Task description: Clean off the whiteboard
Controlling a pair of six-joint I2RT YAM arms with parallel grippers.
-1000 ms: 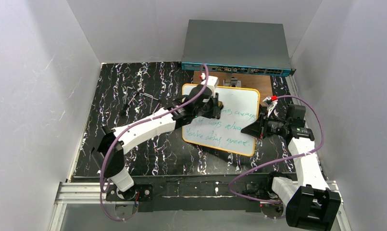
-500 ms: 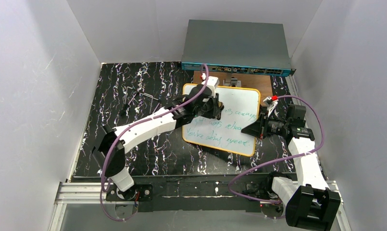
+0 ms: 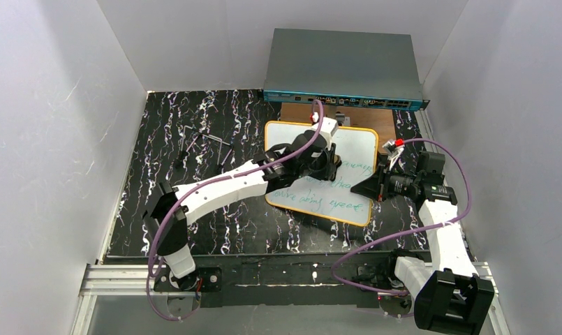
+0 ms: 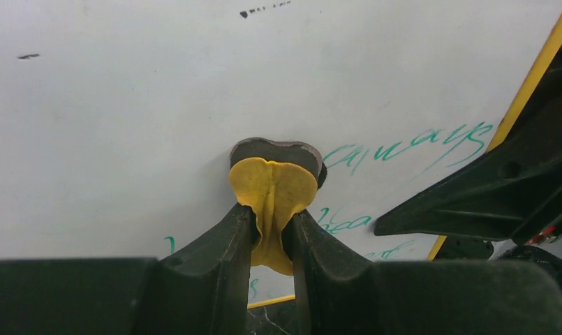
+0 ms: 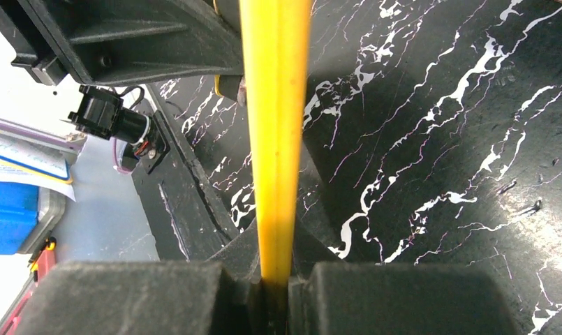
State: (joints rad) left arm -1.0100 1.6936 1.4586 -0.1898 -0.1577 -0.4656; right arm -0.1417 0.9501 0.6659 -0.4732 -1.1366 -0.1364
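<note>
The whiteboard (image 3: 348,150) is held up above the black marbled table with green handwriting (image 3: 327,202) across its lower and right parts; its upper left is wiped white (image 4: 124,105). My left gripper (image 3: 331,165) is over the board's middle, shut on a small yellow eraser pad (image 4: 272,188) whose dark face presses on the board. Green words (image 4: 417,143) lie just right of the pad. My right gripper (image 3: 365,188) is shut on the board's orange-yellow rim (image 5: 274,125) at its right edge.
A grey network switch (image 3: 344,70) stands at the back, with a brown wooden board (image 3: 375,118) in front of it. Thin metal tools (image 3: 201,143) lie on the table to the left. White walls enclose the sides.
My left arm has slid the eraser pad rightward across the board, from its upper left toward the middle; part of the top lines of writing is gone. The right arm has not moved.
</note>
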